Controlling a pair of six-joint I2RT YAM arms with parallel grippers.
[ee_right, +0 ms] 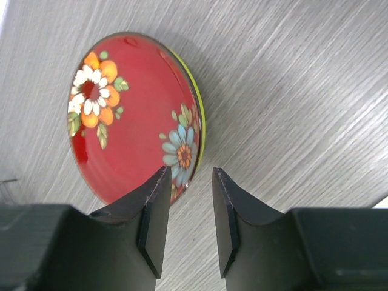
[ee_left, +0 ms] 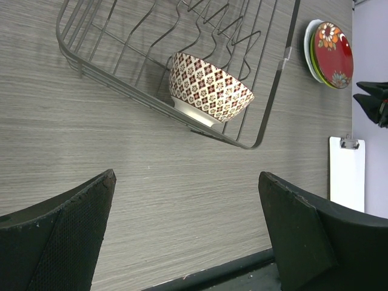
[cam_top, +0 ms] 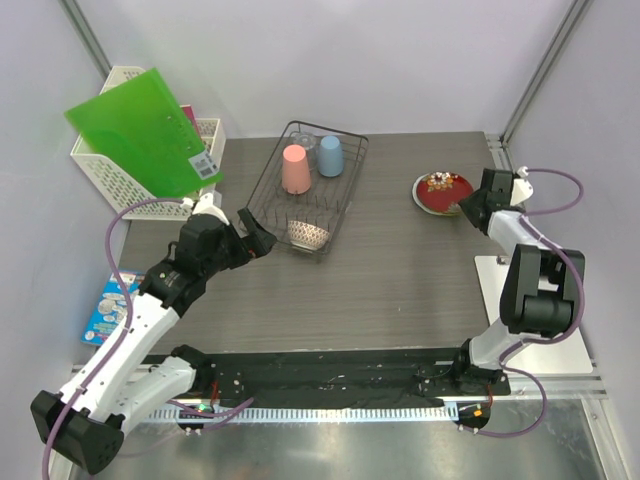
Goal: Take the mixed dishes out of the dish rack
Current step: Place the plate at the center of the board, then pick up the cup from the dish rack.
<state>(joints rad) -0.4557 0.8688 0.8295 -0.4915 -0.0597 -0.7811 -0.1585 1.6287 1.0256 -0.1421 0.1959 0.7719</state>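
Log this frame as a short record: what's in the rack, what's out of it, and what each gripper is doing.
Rack: black wire, holds pink cup, blue cup, patterned bowl
Out of rack: red plate, on top of the plate stack on the table, right side
Left gripper: open, empty, facing the bowl end of the rack
Right gripper: jaws apart, nothing between them, at the red plate's rim
Unloading: not finished

Our white-and-black left arm (cam_top: pixel 150 300) stretches forward, its black two-finger left gripper (ee_left: pixel 187 176) spread wide. Our right arm (cam_top: pixel 535 285) folds upward; its black right gripper (ee_right: pixel 189 173) shows jaws narrowly parted, empty.
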